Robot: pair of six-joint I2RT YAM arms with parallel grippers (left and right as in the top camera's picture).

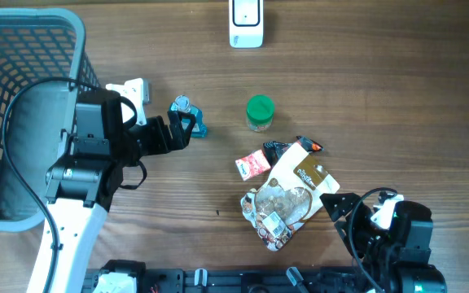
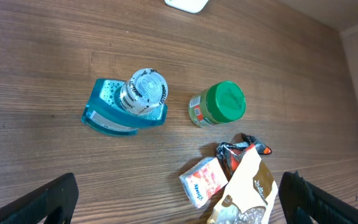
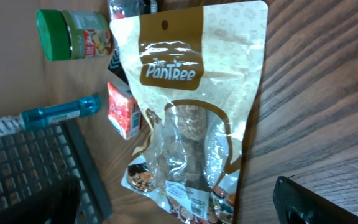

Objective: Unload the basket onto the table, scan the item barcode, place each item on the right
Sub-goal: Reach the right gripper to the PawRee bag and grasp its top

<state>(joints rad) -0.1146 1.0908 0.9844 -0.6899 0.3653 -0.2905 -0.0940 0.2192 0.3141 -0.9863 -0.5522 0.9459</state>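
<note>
Overhead, my left pincer (image 1: 184,130) hung spread near the blue bottle (image 1: 188,115), my right pincer (image 1: 339,213) spread beside the snack pouch (image 1: 295,189).

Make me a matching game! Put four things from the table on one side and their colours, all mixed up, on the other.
Things:
1. jar lid
2. bottle
3. scanner
4. snack pouch

Colours:
A. blue-green
B. brown and cream
C. white
D. green

Pairs: 1-D, 2-A, 3-C, 4-B
</note>
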